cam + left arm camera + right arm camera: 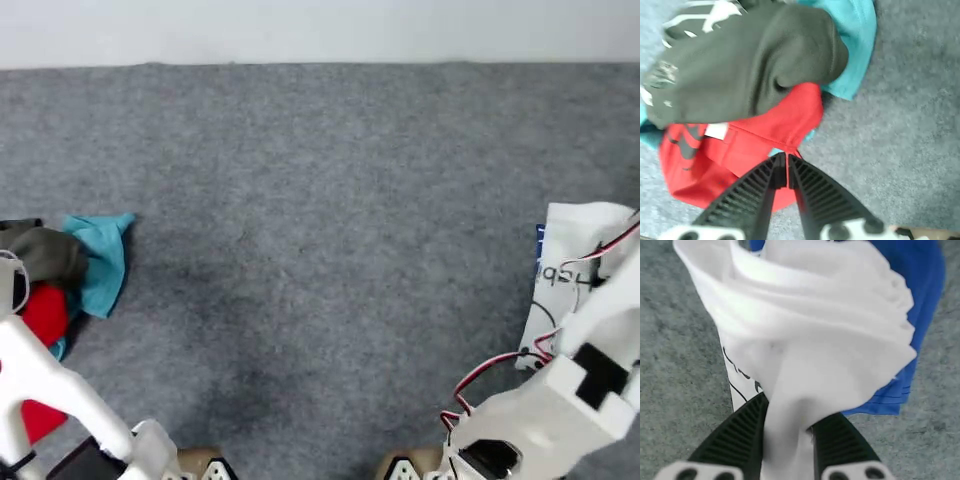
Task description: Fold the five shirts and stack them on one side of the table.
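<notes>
Left wrist view: the left gripper has its fingers pressed almost together, holding nothing, above the red shirt. Just beyond the tips a dark shirt lies over the red one, with a teal shirt beneath, on the grey table. Right wrist view: the right gripper has its fingers almost closed, clamped on a bunched fold of the white shirt. A blue shirt lies beyond the fold.

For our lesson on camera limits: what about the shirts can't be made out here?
High view: the red shirt is cut off by the edge and the left arm.
High view: the white shirt lies partly under the right arm.
Right wrist view: the blue shirt is mostly hidden by the white shirt.
</notes>
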You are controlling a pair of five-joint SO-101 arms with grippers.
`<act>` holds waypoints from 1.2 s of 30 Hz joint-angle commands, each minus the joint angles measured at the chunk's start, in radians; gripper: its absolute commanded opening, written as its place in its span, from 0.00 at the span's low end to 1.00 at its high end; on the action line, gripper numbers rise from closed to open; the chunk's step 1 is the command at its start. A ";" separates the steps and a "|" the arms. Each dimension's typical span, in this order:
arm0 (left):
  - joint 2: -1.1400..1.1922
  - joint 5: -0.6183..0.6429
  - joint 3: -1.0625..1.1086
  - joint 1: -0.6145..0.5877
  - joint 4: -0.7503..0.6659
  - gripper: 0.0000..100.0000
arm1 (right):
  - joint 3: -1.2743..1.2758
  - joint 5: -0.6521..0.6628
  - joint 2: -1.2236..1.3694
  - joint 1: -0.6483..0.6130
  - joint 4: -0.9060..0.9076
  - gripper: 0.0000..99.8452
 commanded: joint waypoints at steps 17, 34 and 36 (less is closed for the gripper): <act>-0.032 -0.006 0.012 0.000 0.017 0.01 | -0.009 0.169 0.044 0.054 -0.211 0.01; -0.032 -0.006 0.012 0.000 0.017 0.01 | -0.009 0.213 0.044 0.068 -0.271 0.01; -0.032 -0.006 0.012 0.000 0.017 0.01 | -0.009 0.236 0.044 0.068 -0.271 0.01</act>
